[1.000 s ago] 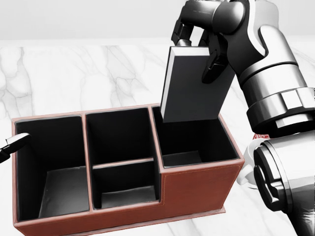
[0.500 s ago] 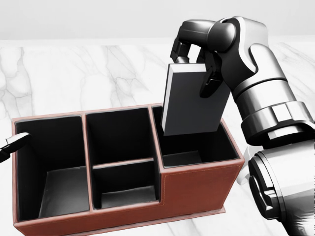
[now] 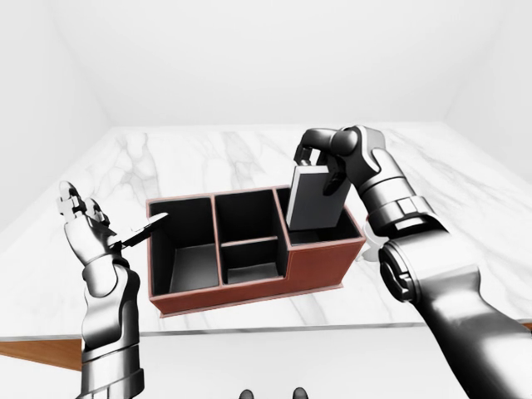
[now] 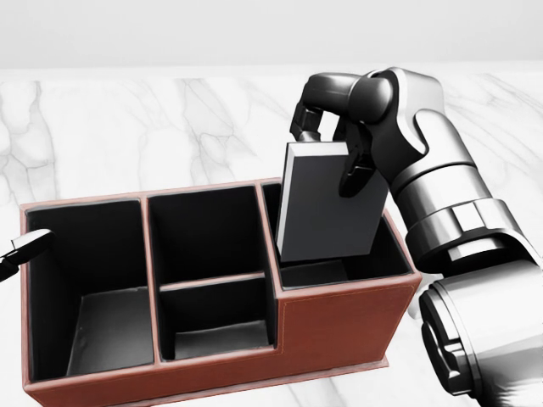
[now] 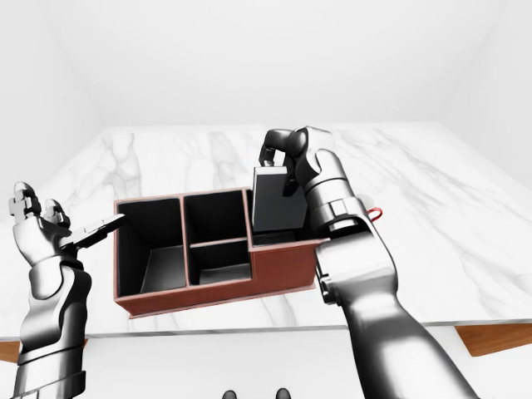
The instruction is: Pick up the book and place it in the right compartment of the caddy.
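The book (image 4: 327, 208) has come lower since the earlier frames: its bottom edge now sits inside the right compartment of the caddy (image 4: 339, 318), where before it hung above the rim. The right hand (image 4: 339, 140) has dropped with it.

In the head view the book is a dark grey slab with a pale page edge on its left side. It stands nearly upright, leaning slightly to the right, in the centre right of the frame. Its bottom edge is in view above the rim of the caddy's near wall, but whether it touches the floor of the compartment cannot be told. The right hand's fingers are clamped over the book's top edge, one dark finger (image 4: 355, 174) pressed down its face.

The caddy is a reddish-brown box with black inside walls, filling the lower half of the head view. It has a large left compartment, a middle section split in two by a crossbar, and the right compartment.

The caddy rests on a white marble table (image 3: 208, 154). In the left-eye view the left hand (image 3: 87, 224) is at the left of the frame, beside the caddy's left end, fingers spread apart and holding nothing; one fingertip (image 3: 156, 219) reaches to the caddy's left rim.
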`<state>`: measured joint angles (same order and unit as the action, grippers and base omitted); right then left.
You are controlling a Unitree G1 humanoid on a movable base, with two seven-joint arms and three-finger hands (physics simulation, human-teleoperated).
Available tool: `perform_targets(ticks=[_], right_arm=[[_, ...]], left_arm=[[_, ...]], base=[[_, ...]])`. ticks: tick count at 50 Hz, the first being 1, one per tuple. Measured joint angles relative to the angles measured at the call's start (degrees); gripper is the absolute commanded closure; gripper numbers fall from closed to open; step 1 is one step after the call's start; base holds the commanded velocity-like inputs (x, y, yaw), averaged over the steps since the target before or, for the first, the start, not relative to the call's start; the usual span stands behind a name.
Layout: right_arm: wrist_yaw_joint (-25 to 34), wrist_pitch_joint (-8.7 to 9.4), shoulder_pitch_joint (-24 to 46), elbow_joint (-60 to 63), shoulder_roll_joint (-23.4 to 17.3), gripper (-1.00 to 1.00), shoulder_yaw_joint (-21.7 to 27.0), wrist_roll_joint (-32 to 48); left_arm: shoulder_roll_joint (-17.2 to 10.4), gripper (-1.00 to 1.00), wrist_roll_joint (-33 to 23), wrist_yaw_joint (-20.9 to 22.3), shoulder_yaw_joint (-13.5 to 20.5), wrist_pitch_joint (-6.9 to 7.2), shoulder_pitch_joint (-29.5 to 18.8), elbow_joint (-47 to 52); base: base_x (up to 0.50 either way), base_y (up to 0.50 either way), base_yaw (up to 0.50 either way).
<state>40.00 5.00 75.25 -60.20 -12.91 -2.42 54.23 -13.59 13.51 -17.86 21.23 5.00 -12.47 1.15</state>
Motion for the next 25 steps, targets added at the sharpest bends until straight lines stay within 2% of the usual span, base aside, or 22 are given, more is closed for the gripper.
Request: perform_targets(ticks=[25], right_arm=[[0.0, 0.00, -1.4, 1.3, -0.6, 1.00, -0.2, 1.6]], left_arm=[[0.0, -1.00, 0.0, 0.0, 0.0, 0.00, -0.1, -0.3]], base=[[0.00, 0.00, 0.00]])
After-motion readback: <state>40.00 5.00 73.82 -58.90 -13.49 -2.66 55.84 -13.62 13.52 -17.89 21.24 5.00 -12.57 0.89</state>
